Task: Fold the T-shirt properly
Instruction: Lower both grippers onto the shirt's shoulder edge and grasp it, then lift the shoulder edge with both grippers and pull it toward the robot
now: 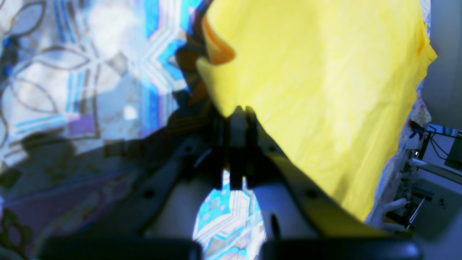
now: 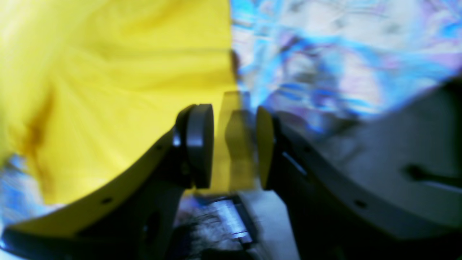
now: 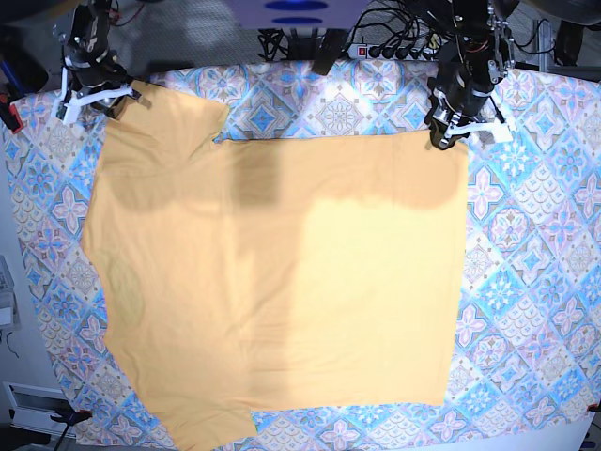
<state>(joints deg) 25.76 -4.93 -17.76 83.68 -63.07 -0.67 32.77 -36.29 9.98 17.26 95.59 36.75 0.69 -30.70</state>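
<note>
The T-shirt lies spread across the tile-patterned cloth. Left gripper pinches its far corner tight; right gripper stands parted around the hem. It should clamp before both lift together.

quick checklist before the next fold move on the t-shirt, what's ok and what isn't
1. Left gripper shut on T-shirt edge: ok.
2. Right gripper holding the shirt: not ok, fingers apart with fabric loose between them.
3. Shirt spread flat on the patterned cloth: mostly ok, a few wrinkles.
4. Shirt's far left corner inside the cloth's edge: ok.
5. Script side facing up: cannot tell.
</note>
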